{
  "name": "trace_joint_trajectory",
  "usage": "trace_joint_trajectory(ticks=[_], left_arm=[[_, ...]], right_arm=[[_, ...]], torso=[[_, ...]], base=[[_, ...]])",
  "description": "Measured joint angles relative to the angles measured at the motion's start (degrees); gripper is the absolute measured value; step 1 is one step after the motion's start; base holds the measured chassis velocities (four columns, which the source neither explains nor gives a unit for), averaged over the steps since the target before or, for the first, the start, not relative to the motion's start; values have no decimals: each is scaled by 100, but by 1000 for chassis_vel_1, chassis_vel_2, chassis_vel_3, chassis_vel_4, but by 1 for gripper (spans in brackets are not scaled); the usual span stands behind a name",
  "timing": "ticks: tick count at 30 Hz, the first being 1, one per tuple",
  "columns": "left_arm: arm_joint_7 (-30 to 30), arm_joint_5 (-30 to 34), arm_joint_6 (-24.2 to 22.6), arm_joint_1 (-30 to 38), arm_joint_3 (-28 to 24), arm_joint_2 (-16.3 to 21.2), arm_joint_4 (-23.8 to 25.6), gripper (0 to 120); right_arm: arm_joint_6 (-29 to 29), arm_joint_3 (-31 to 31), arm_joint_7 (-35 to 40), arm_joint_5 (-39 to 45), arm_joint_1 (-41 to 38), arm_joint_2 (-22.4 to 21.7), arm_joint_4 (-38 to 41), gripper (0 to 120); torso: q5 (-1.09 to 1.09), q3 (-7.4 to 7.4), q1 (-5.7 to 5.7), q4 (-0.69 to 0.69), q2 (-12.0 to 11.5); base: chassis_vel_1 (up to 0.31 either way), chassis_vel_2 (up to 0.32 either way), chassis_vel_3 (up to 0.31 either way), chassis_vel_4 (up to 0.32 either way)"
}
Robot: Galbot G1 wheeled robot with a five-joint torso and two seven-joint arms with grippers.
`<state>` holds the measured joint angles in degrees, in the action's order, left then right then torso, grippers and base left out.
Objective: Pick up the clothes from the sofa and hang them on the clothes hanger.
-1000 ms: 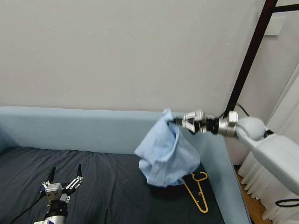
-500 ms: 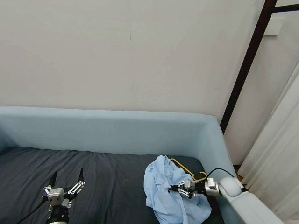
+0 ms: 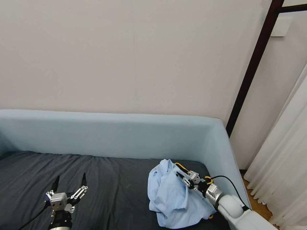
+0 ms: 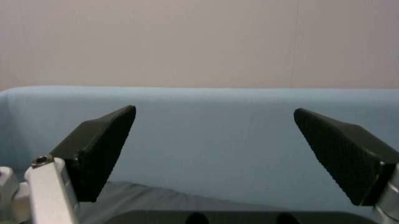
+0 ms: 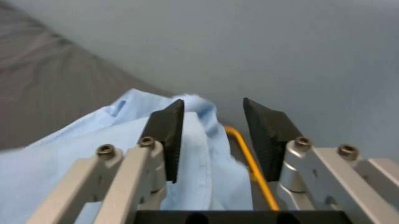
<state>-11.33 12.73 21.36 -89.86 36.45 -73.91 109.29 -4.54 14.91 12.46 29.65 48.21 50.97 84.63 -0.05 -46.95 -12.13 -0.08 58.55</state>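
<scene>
At the right end of the sofa, close to the corner, the blue shirt lies in a crumpled heap on the dark seat. It lies on top of the yellow hanger, so only small bits of the hanger poke out.

The right hand is low down at the top edge of the heap. Its two fingers are a little apart and are not pinching any cloth. From the right wrist camera, the shirt and the hanger sit just past the fingertips.

The left hand hangs over the seat, well away from the shirt. Its fingers are spread wide and hold nothing.

A few things could go wrong from here:

- If the right hand pinches only a thin fold, the shirt may slip out when it goes up.
- The hanger is right under the cloth. The fingers could grab the wire too, or the hook could snag in the shirt and come up with it.
- The shirt is all bunched up. I think the neck hole would be hard to find, so getting it onto the hanger could be tricky.
- The sofa wall is very near, so the arm could bump it.
- The left hand is too far off to help hold anything.
</scene>
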Motion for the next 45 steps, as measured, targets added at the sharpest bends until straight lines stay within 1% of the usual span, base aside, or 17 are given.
trace_joint_trajectory(ticks=[2,3,5,6,7,9,10,11,12,14,16,20,26,28,33,39,45], left_arm=[[4,-23,1,48,-44,-3,-39,100],[4,-23,1,48,-44,-3,-39,100],[10,-40,6,74,-73,-1,-58,100],[15,-43,8,80,-78,6,-65,100],[15,-43,8,80,-78,6,-65,100],[18,-25,14,100,-72,60,-76,100],[19,-9,16,109,-66,83,-88,100],[19,12,23,121,-51,111,-104,100],[19,12,23,121,-51,111,-104,100],[18,63,41,149,-30,166,-144,100],[19,100,68,176,-24,196,-194,100],[19,128,122,229,-16,215,-280,100],[19,183,152,304,-5,239,-375,100],[19,189,166,343,-3,240,-433,100],[20,191,172,407,-18,239,-490,100],[22,191,155,437,-38,229,-493,100],[22,191,143,435,-37,228,-479,100]], right_arm=[[537,104,850,701,193,-30,577,54],[537,104,850,701,193,-30,577,54],[862,147,1548,1241,292,58,947,63],[1058,172,2051,1566,332,146,1154,67],[1058,172,2051,1566,332,146,1154,67],[1417,228,3370,2395,387,348,1691,78],[1528,231,3683,2692,405,385,1892,80],[1650,232,3945,3031,425,402,2119,85],[1650,232,3945,3031,425,402,2119,85],[1944,197,4470,3895,429,439,2621,94],[2142,111,4854,4576,380,534,2878,99],[1990,-90,5065,5072,456,757,3089,100],[1963,-353,5225,5402,850,976,3239,100],[1972,-471,5193,5354,1103,1092,3125,100],[1915,-651,4999,5175,1383,1287,2847,100],[1819,-973,4746,4991,1410,1539,2329,100],[1630,-963,4593,4620,1478,1564,2146,99]], torso=[[0,0,0,0,0],[0,0,0,0,0],[0,0,0,1,0],[-1,0,0,2,0],[-1,0,0,2,0],[2,0,0,3,0],[2,0,-1,3,0],[0,0,-1,3,0],[0,0,-1,3,0],[0,0,-1,1,0],[-1,0,-1,2,0],[-1,-1,-1,3,0],[1,-1,-1,0,0],[1,-1,-1,1,0],[1,-1,-1,0,-1],[1,-1,-1,2,-1],[1,-1,-1,2,-1]], base=[[0,0,0,0],[0,0,0,0],[0,0,0,0],[0,0,0,0],[0,0,0,0],[0,0,0,0],[0,0,0,0],[0,0,0,0],[0,0,0,0],[0,0,0,0],[0,0,0,0],[0,0,0,0],[0,0,0,0],[0,0,0,0],[0,0,0,0],[0,0,0,0],[0,0,0,0]])
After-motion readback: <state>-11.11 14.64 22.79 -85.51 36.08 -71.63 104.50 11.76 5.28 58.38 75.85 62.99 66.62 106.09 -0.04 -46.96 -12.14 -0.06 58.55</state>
